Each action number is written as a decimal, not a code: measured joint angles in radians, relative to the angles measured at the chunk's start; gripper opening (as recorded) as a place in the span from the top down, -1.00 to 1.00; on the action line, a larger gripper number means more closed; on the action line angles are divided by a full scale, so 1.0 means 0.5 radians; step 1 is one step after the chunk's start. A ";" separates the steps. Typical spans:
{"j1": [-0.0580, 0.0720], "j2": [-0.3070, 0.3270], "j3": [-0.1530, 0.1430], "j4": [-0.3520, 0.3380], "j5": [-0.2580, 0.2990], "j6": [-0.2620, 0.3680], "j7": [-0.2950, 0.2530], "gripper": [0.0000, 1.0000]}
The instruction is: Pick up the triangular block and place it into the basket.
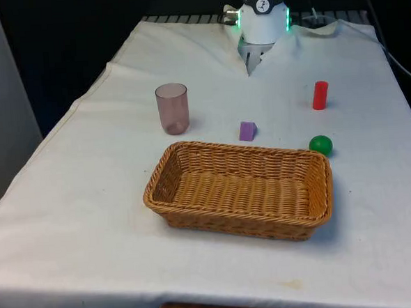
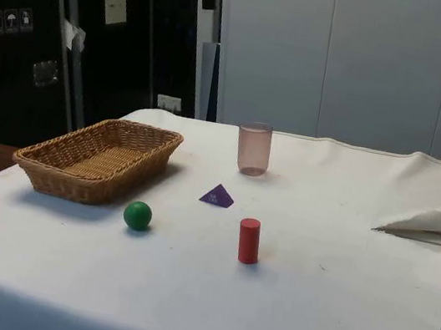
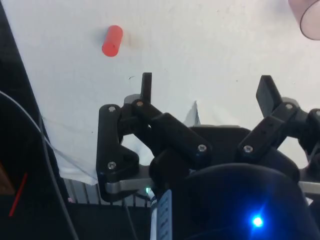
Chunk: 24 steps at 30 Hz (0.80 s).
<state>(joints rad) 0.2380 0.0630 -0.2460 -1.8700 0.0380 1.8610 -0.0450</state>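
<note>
- Front view: on the white cloth (image 1: 90,203), the purple triangular block (image 1: 247,130) lies just beyond the wicker basket (image 1: 241,225)'s far rim; the gripper (image 1: 250,66) hangs well behind.
- Side view: the block sits between basket and red cylinder (image 2: 248,240).
- Wrist view: fingers (image 3: 146,87) spread wide, holding nothing.

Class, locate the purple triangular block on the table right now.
In the front view, the purple triangular block lies on the cloth just behind the basket, between the pink cup and green ball.
</note>
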 measured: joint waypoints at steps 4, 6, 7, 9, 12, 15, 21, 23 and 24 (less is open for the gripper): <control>0.002 0.000 0.004 -0.048 0.000 0.042 0.014 -1.00; 0.006 -0.012 0.008 -0.094 0.000 0.084 0.026 -1.00; 0.006 -0.022 0.010 -0.122 -0.002 0.106 0.034 -1.00; 0.008 -0.046 0.018 -0.180 -0.008 0.150 0.050 -1.00; 0.008 -0.080 0.030 -0.266 -0.020 0.224 0.078 -1.00; 0.010 -0.104 0.038 -0.342 -0.034 0.298 0.100 -1.00; 0.010 -0.140 0.052 -0.460 -0.064 0.414 0.144 -1.00; 0.010 -0.152 0.054 -0.500 -0.084 0.456 0.160 -1.00; 0.010 -0.152 0.054 -0.500 -0.084 0.456 0.160 -1.00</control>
<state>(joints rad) 0.2430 -0.0130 -0.2190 -2.1200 -0.0040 2.0890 0.0350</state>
